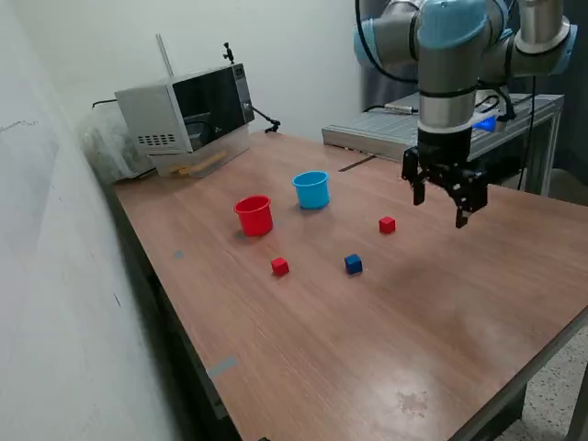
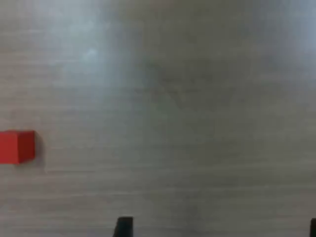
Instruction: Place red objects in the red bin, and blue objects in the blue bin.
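Observation:
Two small red cubes lie on the wooden table: one [image 1: 387, 224] near the middle, one [image 1: 280, 266] closer to the front. The wrist view catches a red cube [image 2: 17, 146] at its edge. A single dark blue cube [image 1: 353, 264] sits between them. Behind stand the red cup [image 1: 254, 215] and the light blue cup [image 1: 311, 189], both upright. My gripper [image 1: 439, 204] hangs above the table to the exterior view's right of the middle red cube, fingers spread, open, nothing between them. Two fingertips show in the wrist view over bare wood.
A microwave [image 1: 188, 114] stands at the back on the exterior view's left. A metal rack [image 1: 386, 129] sits behind the table at the back right. A white wall runs along the exterior view's left side.

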